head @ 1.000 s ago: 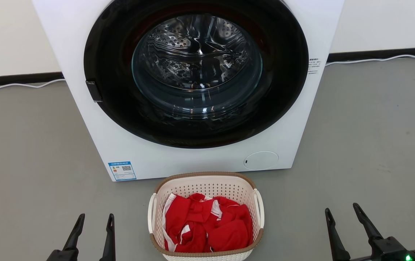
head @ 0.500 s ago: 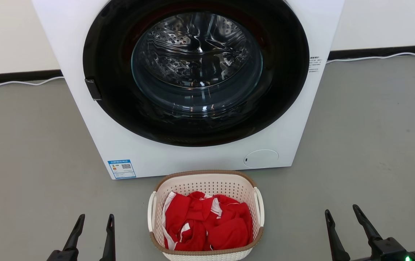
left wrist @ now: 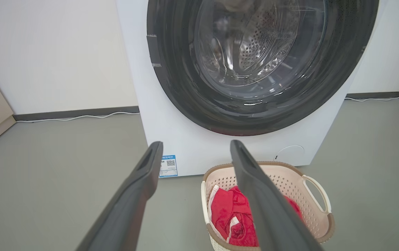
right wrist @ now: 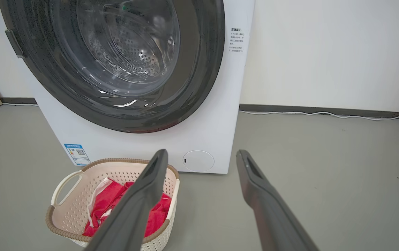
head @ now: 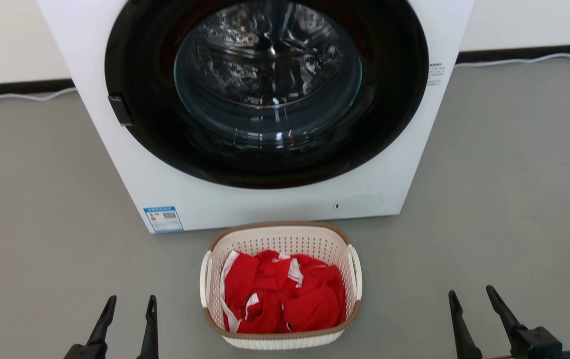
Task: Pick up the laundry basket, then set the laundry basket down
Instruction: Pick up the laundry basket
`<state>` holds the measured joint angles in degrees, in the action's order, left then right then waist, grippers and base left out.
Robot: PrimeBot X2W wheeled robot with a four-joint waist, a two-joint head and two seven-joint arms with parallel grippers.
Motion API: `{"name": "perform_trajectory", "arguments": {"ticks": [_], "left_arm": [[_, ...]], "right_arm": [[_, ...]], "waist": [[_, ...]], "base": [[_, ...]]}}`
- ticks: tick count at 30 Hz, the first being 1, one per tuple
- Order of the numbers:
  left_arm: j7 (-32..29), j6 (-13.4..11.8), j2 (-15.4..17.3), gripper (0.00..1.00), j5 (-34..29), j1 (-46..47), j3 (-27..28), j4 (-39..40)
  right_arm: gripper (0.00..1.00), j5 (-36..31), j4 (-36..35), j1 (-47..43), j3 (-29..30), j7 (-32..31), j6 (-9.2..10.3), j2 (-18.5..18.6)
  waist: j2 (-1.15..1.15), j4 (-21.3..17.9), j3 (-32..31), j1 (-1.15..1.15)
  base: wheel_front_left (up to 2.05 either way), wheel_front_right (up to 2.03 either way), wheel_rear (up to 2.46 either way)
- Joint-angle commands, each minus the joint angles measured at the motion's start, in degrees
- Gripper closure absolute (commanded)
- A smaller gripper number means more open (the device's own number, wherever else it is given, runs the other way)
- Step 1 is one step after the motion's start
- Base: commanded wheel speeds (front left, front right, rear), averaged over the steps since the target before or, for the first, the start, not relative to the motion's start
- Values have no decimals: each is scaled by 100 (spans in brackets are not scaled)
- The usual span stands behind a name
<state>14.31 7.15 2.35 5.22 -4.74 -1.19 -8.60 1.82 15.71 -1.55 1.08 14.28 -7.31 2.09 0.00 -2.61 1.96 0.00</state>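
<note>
Head view, read from left to right. At the lower left we see the left gripper, its two long dark fingers pointing up and spread wide with nothing between them; it hangs over the grey floor, well apart from the basket. Behind it a white cable runs along the dark skirting at the foot of the wall.

In the middle stands a white front-loading washing machine; its round black door is closed, and through the glass we see the perforated steel drum. We note a blue energy label at the lower left of the front panel and a round service cover at the lower right.

The laundry basket sits on the floor just in front of the machine, midway between the two grippers and touched by neither. It is cream-white and perforated, with a brown woven-look rim and a white loop handle on each side; a crumpled red garment with white trim lies inside.

At the lower right we see the right gripper, fingers likewise spread wide and empty. In the left wrist view the basket lies to the lower right beyond the fingers; in the right wrist view, to the lower left.
</note>
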Motion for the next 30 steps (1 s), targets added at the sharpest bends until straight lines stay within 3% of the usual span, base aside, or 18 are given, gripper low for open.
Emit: {"name": "perform_trajectory", "arguments": {"ticks": [1, 30], "left_arm": [[69, 34, 53, 0, 86, 263, 167, 74], [69, 34, 252, 0, 320, 2372, 101, -567]], "right_arm": [[0, 88, -84, 245, -139, 72, -18, 78], [0, 412, 799, 2467, -689, 72, -18, 78]], "waist": [[0, -3, 144, 0], [0, 5, 2792, 0]], "base": [[0, 0, 0], [0, 0, 0]]}}
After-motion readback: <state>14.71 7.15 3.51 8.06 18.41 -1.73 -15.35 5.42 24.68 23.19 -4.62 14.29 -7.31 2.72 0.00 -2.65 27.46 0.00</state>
